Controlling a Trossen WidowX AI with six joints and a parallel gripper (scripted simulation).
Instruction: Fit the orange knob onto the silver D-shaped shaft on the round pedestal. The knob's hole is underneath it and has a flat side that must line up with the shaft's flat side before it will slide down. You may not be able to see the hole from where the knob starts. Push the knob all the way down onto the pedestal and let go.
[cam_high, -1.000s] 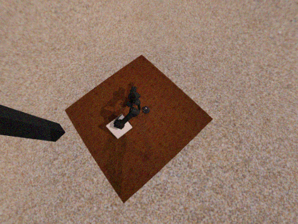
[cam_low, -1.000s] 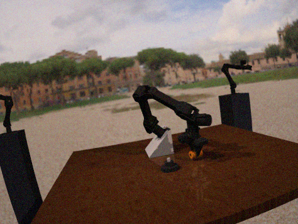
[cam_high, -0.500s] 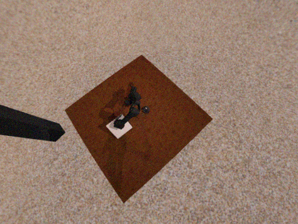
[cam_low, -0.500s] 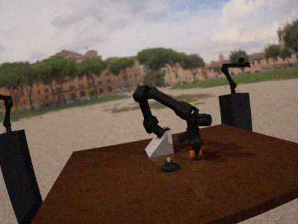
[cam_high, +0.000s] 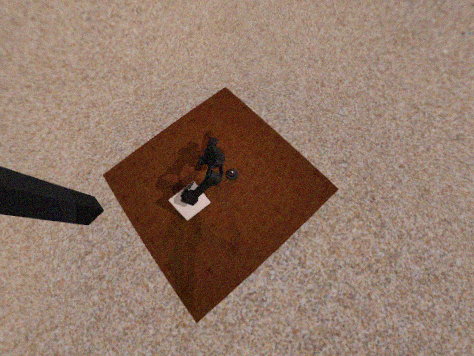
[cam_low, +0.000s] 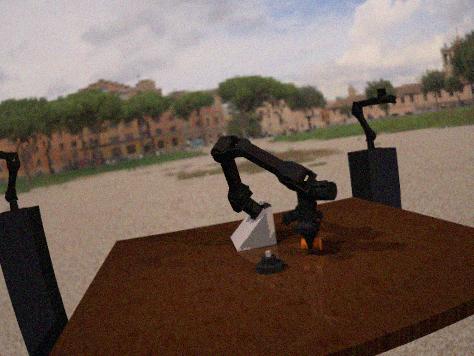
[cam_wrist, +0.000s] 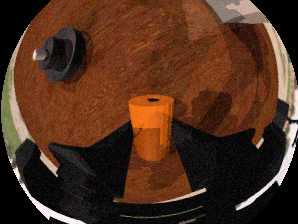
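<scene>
My gripper (cam_wrist: 150, 163) (cam_low: 309, 243) is shut on the orange knob (cam_wrist: 150, 125) (cam_low: 303, 243) and holds it low over the brown table (cam_high: 270, 225) (cam_low: 200, 310) (cam_wrist: 133, 36). In the wrist view the knob stands upright between the black fingers, with a small dark mark on its visible end face. The dark round pedestal (cam_wrist: 63, 52) (cam_low: 270, 265) (cam_high: 231, 174) with its short silver shaft (cam_wrist: 41, 55) (cam_low: 268, 253) stands apart from the knob. It is up and to the left in the wrist view, and in front and to the left of the gripper in the exterior view.
The arm's white base block (cam_low: 255, 232) (cam_high: 192, 210) stands on the table behind the pedestal. Dark posts stand off the table at the left (cam_low: 30, 280) (cam_high: 45, 200) and at the back right (cam_low: 374, 175). The table's edges are far from the gripper.
</scene>
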